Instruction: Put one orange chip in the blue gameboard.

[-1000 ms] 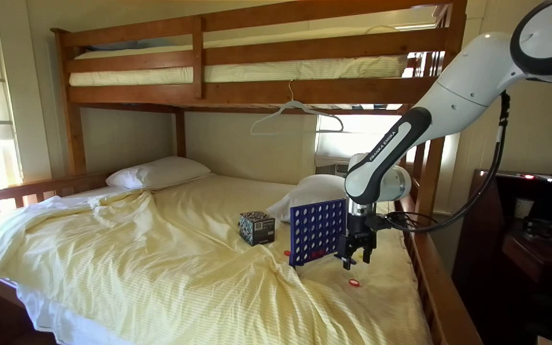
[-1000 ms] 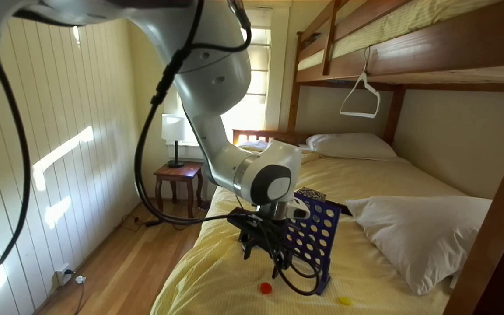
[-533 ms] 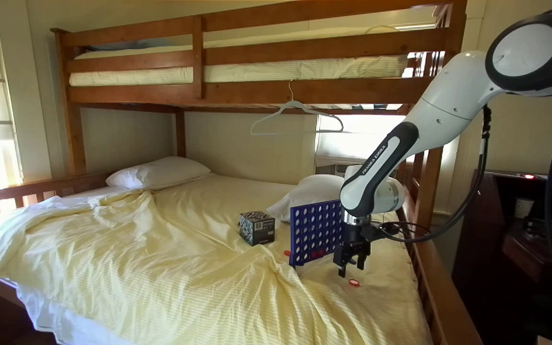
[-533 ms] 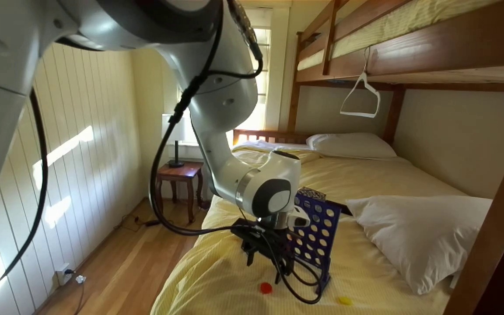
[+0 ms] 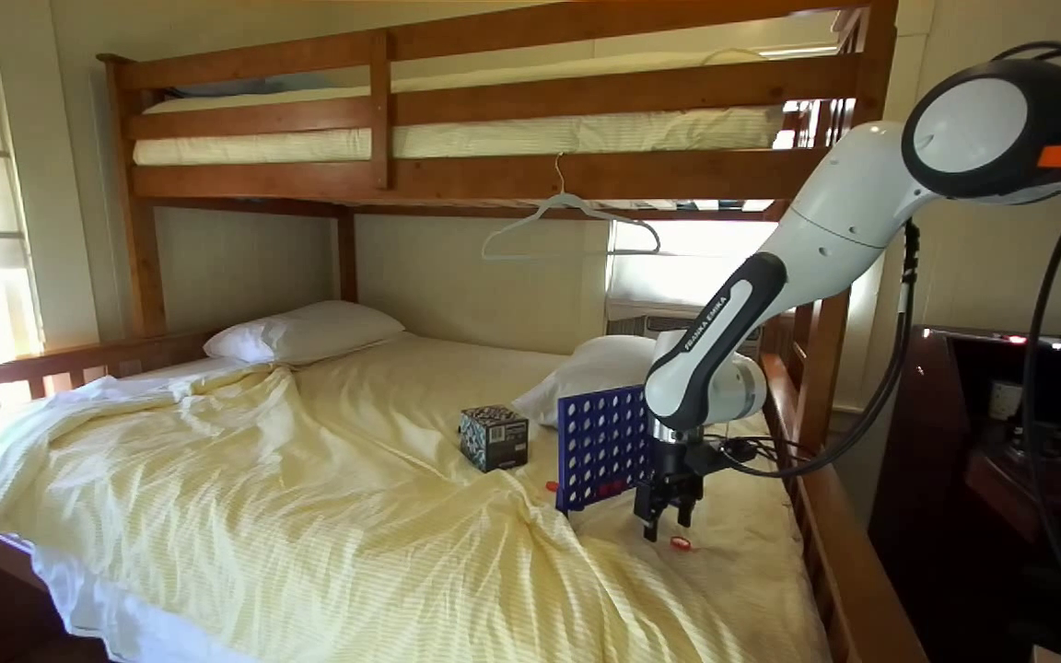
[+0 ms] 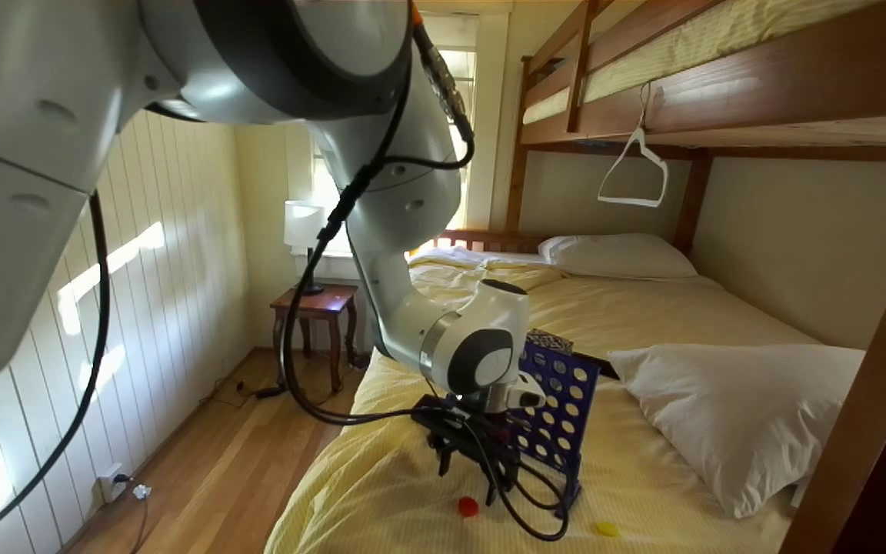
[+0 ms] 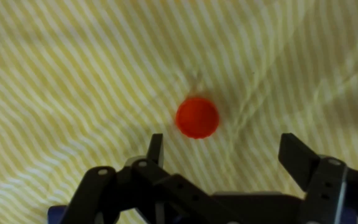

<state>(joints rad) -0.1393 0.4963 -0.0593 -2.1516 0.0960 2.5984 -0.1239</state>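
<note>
Orange chip (image 7: 197, 118) lying flat on striped yellow bedding (image 7: 73, 77), near your gripper (image 7: 222, 137). In wrist view, chip appearing just ahead of jaws' tips, closer to one on view's left side. You are holding jaws wide apart, pointing down, both clear of chip. Blue gameboard (image 5: 600, 447) standing upright beside gripper; arm (image 5: 825, 230) covering part of it in both exterior views. Yellow chip (image 6: 607, 529) lying near board's foot; patterned box (image 5: 494, 438) and white pillow (image 6: 743, 415) resting farther out.
</note>
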